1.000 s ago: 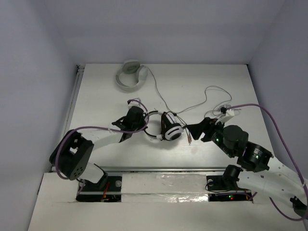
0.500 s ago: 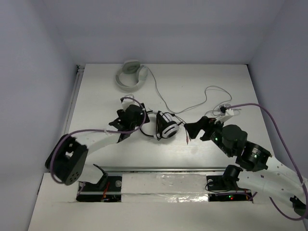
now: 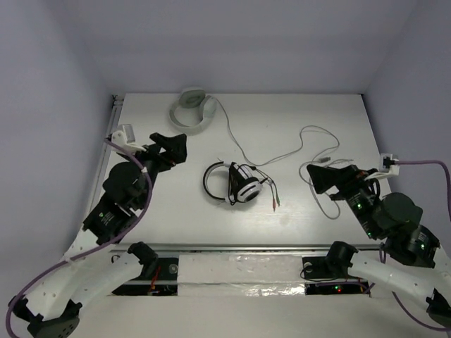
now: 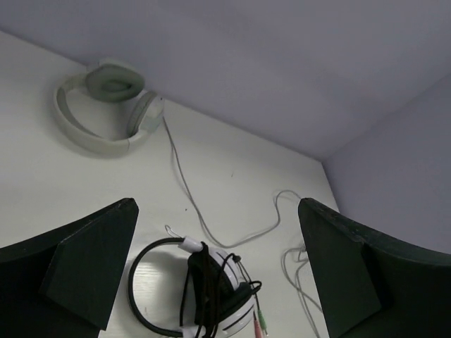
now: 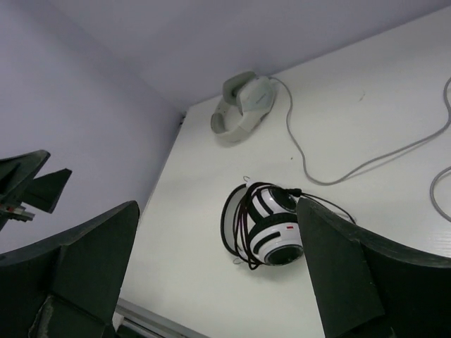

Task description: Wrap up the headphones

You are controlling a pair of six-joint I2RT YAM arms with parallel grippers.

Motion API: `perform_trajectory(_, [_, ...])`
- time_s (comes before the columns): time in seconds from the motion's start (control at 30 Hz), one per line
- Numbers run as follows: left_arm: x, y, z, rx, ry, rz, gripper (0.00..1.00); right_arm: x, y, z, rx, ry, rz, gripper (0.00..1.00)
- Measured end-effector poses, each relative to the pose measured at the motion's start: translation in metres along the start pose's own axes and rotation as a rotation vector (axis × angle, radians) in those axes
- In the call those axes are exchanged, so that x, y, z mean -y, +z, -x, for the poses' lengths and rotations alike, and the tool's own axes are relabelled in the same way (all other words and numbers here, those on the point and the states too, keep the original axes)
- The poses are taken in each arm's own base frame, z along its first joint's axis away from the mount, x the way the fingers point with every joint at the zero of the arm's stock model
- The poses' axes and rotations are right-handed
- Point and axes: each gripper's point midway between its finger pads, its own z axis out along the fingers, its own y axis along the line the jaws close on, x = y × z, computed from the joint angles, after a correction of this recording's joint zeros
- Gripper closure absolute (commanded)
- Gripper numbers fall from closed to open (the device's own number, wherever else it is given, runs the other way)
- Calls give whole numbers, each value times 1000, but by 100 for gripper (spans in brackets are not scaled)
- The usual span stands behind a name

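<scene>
The headphones [image 3: 236, 184] are likely handling light and stiff, with the cable [image 3: 266, 184] slack; the headband [image 3: 209, 184] is offering the best hold. Both the left end effector [image 3: 174, 146] and right end effector [image 3: 315, 179] are gaping wide, empty.

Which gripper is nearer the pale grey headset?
Left. The left gripper hangs just in front of the pale grey headset; the right gripper is far off to its right.

Headphones [image 3: 236, 184] lie on table [image 3: 176, 218], headset [image 3: 190, 110] behind them.
</scene>
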Motion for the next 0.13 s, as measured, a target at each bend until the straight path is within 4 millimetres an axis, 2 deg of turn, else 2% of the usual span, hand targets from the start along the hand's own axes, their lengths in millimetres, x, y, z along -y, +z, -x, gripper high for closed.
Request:
perform_trajectory(0.07, [4,-8,15,29,-6,-15,1,2,-6,6,18,12,6,0])
perform_trajectory(0.13, [3,-11,16,30,0,-17,1,3,-9,9,26,17,11,0])
